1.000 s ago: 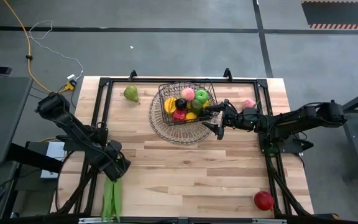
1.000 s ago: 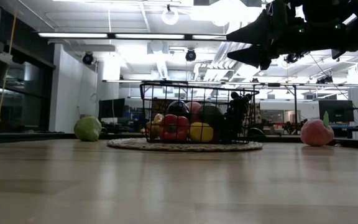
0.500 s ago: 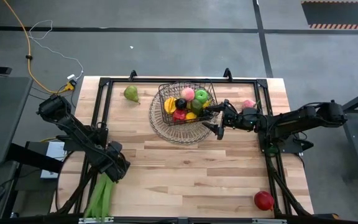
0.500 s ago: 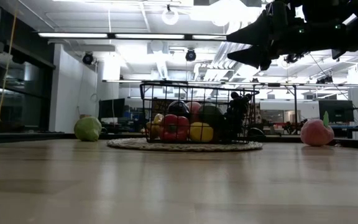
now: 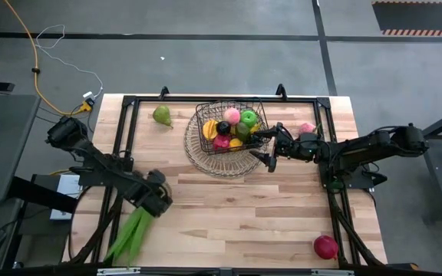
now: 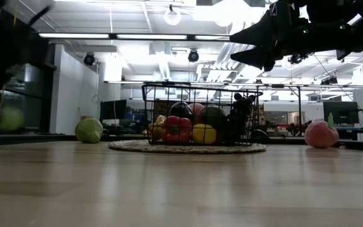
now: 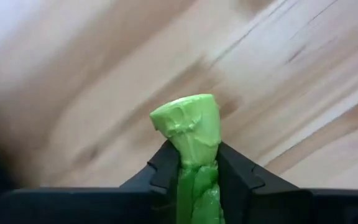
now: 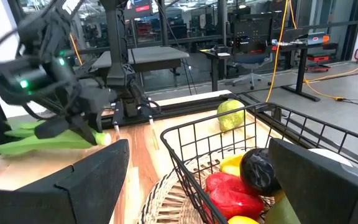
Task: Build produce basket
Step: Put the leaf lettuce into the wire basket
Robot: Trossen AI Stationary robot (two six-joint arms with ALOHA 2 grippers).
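Room: open workshop hall with ceiling strip lights, desks and monitors showing behind the table [image 5: 244,207] in the low view.
Table: pale wooden planks with a dark metal frame along its edges.
Basket [image 5: 229,136]: wire-mesh basket sitting at the far middle of the table, dark squarish rim above, paler round woven mat spreading out below.
Basket contents: green apple [image 5: 249,118], pink piece [image 5: 232,115], dark grapes [image 5: 222,127], yellow banana [image 5: 209,129] and a red piece [image 5: 221,141] lying together inside.
Pear [image 5: 161,115]: resting on the table left of the basket, well apart from it.
Pink peach [image 5: 306,129]: sitting on the table right of the basket, just behind the right arm.
Red apple [image 5: 325,247]: lying alone near the table's near right corner.
Left gripper [image 5: 156,201]: hanging over the near left part of the table, blurred in the high view; jaws are pinching the stem end of the green pods [image 7: 194,140], one jaw on each side in the left wrist view.
Green pods, free end: trailing down and away from the left gripper toward the table's near left edge.
Right gripper [image 5: 265,147]: hovering at the basket's right rim; jaws are standing wide apart, gripping nothing.
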